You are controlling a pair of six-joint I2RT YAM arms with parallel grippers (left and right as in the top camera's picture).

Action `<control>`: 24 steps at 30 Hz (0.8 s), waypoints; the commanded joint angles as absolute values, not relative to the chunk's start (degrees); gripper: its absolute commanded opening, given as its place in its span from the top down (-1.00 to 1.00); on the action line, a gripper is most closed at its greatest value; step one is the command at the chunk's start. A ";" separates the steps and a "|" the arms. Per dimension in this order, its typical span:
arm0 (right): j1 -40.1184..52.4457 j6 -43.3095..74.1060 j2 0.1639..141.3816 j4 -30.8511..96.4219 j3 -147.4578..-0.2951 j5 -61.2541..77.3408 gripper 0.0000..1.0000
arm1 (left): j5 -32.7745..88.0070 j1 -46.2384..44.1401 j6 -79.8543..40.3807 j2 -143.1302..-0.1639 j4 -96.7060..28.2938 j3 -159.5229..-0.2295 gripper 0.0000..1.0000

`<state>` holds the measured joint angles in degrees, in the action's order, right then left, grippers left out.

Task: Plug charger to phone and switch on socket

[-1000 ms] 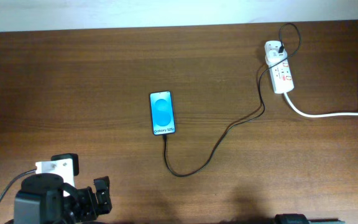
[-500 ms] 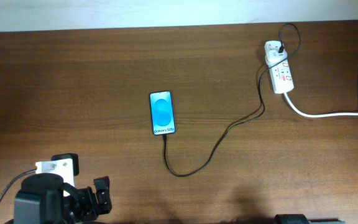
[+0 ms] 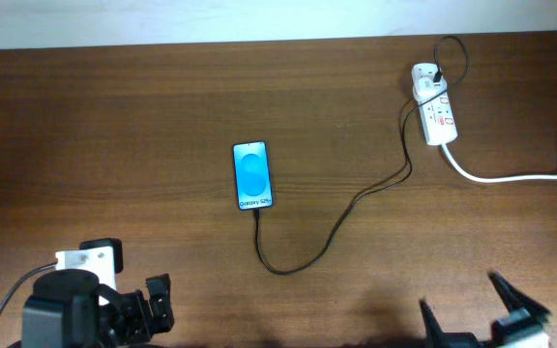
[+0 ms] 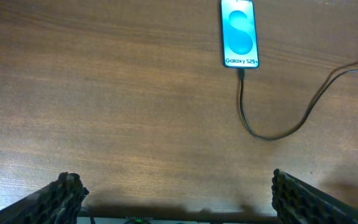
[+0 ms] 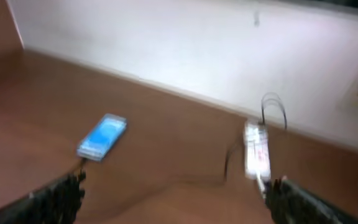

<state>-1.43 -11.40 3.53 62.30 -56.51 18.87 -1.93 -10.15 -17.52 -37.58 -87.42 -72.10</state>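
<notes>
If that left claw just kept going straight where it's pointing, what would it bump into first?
Probably the bare table. The left gripper aims at plain wood; the phone and black cable lie right of its line, though depth is unclear.

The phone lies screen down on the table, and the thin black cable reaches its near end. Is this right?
Not quite: the phone lies screen up, lit bright blue with the Galaxy text readable, as the left wrist view shows. The thin black cable does reach its near end.
</notes>
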 commanded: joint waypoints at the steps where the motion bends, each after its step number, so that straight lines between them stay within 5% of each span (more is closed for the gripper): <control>1: -2.68 -11.53 0.47 49.36 -42.13 28.51 -0.97 | -1.93 -10.11 -17.04 -37.36 -87.33 -72.16 -0.99; 12: -2.55 0.95 0.27 11.00 -9.28 18.92 -0.97 | -1.93 -10.11 -17.04 -37.36 -87.33 -72.16 -0.99; 24: -2.66 0.93 0.25 -0.97 -0.32 14.66 -0.97 | -1.93 -10.11 -17.04 -37.36 -87.33 -72.16 -0.99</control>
